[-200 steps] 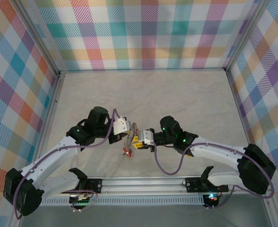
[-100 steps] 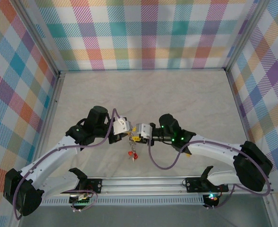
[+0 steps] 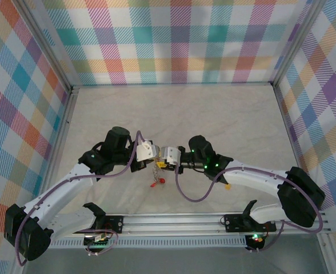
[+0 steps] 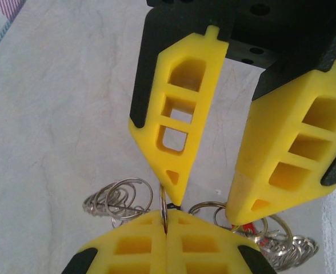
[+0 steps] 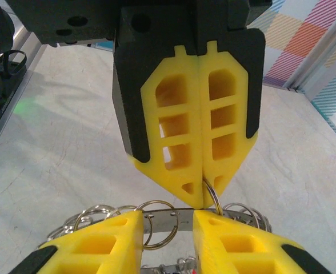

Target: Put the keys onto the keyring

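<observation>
From above, the bunch of rings (image 3: 156,170) is too small to tell one piece from another. In the left wrist view the left gripper (image 4: 166,220) is cut off by the bottom edge, and the thin ring (image 4: 163,202) it pinches is mostly hidden inside its grip. In the right wrist view the right gripper (image 5: 166,214) is cropped likewise, and it covers both ends of the flat metal band (image 5: 179,219).

The 2 arms, left arm (image 3: 71,182) and right arm (image 3: 254,180), bend inward so their wrists face each other tip to tip. The left claw (image 4: 165,220) is pressed closed on the keyring (image 5: 212,194). The right claw (image 5: 168,222) has its 2 fingers apart.
</observation>
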Robot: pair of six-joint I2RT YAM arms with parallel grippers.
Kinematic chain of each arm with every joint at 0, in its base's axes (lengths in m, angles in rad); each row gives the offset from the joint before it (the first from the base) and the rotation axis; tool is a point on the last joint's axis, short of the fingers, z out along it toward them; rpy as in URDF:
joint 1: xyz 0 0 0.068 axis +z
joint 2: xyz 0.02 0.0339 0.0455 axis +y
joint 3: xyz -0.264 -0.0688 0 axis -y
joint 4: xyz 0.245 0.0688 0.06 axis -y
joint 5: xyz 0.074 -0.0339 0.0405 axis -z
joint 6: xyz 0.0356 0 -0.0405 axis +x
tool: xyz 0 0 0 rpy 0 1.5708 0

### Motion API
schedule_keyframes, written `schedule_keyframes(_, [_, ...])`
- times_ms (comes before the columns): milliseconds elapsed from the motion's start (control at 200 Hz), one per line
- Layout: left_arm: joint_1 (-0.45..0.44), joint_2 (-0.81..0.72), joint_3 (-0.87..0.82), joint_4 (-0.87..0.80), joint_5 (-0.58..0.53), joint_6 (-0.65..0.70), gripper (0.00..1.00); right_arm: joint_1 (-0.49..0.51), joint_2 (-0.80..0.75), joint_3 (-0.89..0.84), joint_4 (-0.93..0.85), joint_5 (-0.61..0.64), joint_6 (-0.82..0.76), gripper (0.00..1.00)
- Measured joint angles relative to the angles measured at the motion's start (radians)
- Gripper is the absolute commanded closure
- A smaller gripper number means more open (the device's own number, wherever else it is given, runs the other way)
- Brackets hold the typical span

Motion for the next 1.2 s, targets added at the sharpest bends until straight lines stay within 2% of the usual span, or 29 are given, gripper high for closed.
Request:
schedule_keyframes(375, [-0.002, -0.010, 0.000, 0.003, 0.050, -0.003, 1.00, -0.014, -0.050, -0.048, 0.050, 0.042, 0.004, 0.68])
schedule_keyframes(575, [-0.002, -0.010, 0.000, 0.003, 0.066, -0.002, 1.00, -0.014, -0.045, -0.042, 0.042, 0.048, -0.008, 0.71])
schedule_keyframes(725, [-0.001, -0.009, 0.000, 0.003, 0.072, -0.002, 1.00, -0.014, -0.018, -0.010, 0.020, 0.007, -0.012, 0.74])
schedule_keyframes(815, [-0.001, -0.009, 0.000, 0.002, 0.074, -0.002, 1.00, -0.015, -0.006, -0.001, 0.019, -0.011, -0.013, 0.82])
schedule_keyframes(905, [-0.001, -0.004, 0.001, 0.000, 0.074, 0.000, 1.00, -0.016, -0.003, 0.001, 0.012, -0.024, -0.021, 1.00])
schedule_keyframes(960, [-0.001, -0.002, 0.001, -0.002, 0.071, 0.005, 1.00, -0.019, -0.002, 0.001, 0.005, -0.032, -0.008, 1.00])
schedule_keyframes(1025, [-0.001, -0.002, 0.001, -0.004, 0.072, 0.006, 0.79, -0.019, -0.002, 0.001, 0.005, -0.035, -0.009, 1.00])
schedule_keyframes(1055, [-0.001, -0.002, 0.003, -0.006, 0.076, 0.011, 0.73, -0.019, -0.002, 0.000, 0.009, -0.037, -0.008, 1.00])
schedule_keyframes(1200, [0.011, -0.027, 0.011, -0.019, 0.121, 0.008, 0.70, -0.022, -0.008, -0.055, 0.103, -0.041, 0.027, 1.00])
